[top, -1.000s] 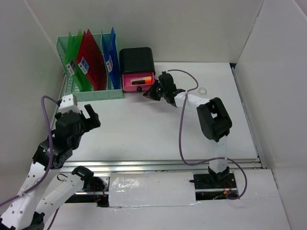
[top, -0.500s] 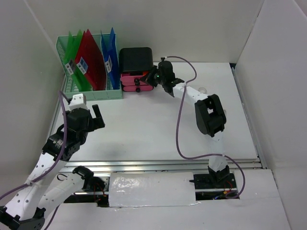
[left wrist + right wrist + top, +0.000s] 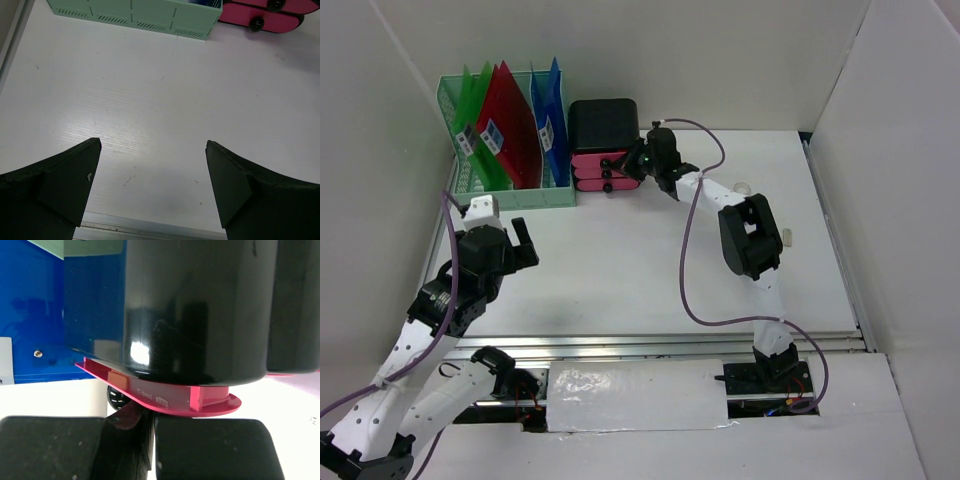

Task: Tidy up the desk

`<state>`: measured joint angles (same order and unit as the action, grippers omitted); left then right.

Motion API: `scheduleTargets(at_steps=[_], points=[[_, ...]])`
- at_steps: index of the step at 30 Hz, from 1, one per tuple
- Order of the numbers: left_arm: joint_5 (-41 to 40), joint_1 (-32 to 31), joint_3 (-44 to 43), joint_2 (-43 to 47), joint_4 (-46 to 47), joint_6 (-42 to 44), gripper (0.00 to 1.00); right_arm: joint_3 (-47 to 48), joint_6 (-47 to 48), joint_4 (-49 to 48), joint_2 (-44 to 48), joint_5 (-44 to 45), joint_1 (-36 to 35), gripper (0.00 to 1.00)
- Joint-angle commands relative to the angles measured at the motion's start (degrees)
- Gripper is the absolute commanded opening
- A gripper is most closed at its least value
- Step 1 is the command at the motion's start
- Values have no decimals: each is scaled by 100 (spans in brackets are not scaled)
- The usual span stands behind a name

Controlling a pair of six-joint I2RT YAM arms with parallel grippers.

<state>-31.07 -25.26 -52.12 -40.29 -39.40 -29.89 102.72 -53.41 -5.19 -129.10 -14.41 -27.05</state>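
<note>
Top view: desk (image 3: 620, 270) is the white tabletop between the side panels, with the arms mounted at its near edge. Left gripper (image 3: 500, 232) hangs over the left part of the desk, near the file rack (image 3: 510, 195) but apart from it, fingers spread. Right gripper (image 3: 632, 165) is at the back, nose up against the pink front of the drawer box (image 3: 603, 125). Left wrist: left gripper (image 3: 152, 170) wide open, fingers (image 3: 65, 185) spread above bare desk (image 3: 150, 100), nothing between them; rail (image 3: 150, 232) at the bottom, file rack (image 3: 135, 15) at the top. Right wrist: right gripper (image 3: 150, 450) fingers pressed together, tips right below the drawer front (image 3: 170, 397), next to its black knob (image 3: 116, 397). White desk (image 3: 290, 405) shows beside the box; blue folder (image 3: 30, 315) on the left.
</note>
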Motion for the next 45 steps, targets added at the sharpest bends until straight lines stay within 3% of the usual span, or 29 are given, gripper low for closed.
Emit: scheduleTargets(at_steps=[1,9,20,39,43,45], points=[[48,12,26,22,196,168,99,135,-56,-412,-2,35,33,0],[101,21,26,-31,196,176,99,389,-135,-395,-124,70,59,0],[127,21,35,-14,204,185,100,-85,-381,-684,148,571,77,0],[136,21,53,92,222,212,100,-411,-513,-1030,359,704,68,0],[136,21,35,101,231,212,99,-1111,-723,-1413,709,756,-11,16],[162,21,53,118,239,220,100,-1831,-881,-1877,894,800,-81,34]])
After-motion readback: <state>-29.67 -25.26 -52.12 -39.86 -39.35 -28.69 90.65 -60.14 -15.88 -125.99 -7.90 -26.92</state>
